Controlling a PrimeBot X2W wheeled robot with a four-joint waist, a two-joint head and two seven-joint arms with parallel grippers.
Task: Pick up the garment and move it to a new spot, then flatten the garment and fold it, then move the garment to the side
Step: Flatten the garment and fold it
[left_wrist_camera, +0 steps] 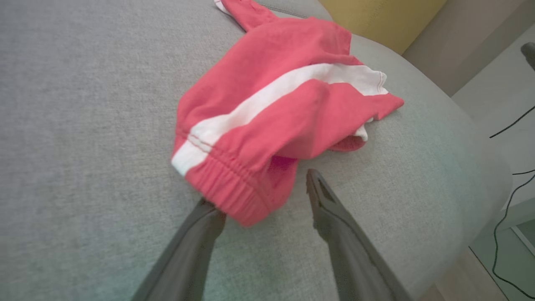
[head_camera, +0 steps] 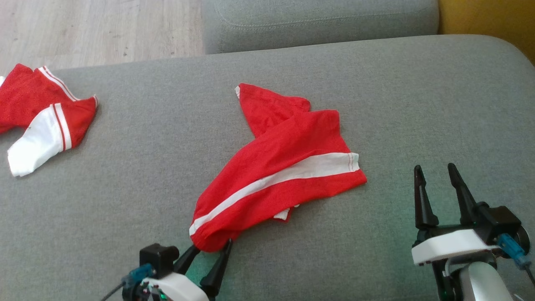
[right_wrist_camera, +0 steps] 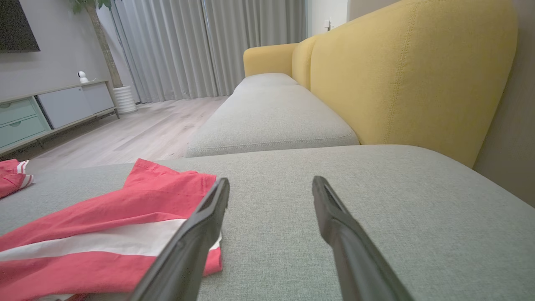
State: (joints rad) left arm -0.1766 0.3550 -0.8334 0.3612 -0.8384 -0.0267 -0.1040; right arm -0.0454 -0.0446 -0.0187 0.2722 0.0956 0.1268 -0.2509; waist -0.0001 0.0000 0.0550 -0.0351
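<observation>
A pair of red shorts with a white side stripe (head_camera: 284, 167) lies crumpled in the middle of the grey cushion (head_camera: 117, 200). Its elastic waistband end (left_wrist_camera: 234, 192) points toward me. My left gripper (head_camera: 212, 246) is open at the bottom, and the waistband tip lies between its two fingers (left_wrist_camera: 259, 192), over the left fingertip (left_wrist_camera: 207, 217). My right gripper (head_camera: 435, 167) stands open to the right of the shorts, apart from them, with nothing between its fingers (right_wrist_camera: 271, 180). The shorts' hem (right_wrist_camera: 125, 234) lies just left of its left finger.
A second red and white garment (head_camera: 42, 113) lies at the cushion's far left edge. Another grey seat cushion (head_camera: 317, 21) adjoins at the back, with a yellow backrest (right_wrist_camera: 397, 83) on the right. Wooden floor (head_camera: 100, 29) lies beyond the far left edge.
</observation>
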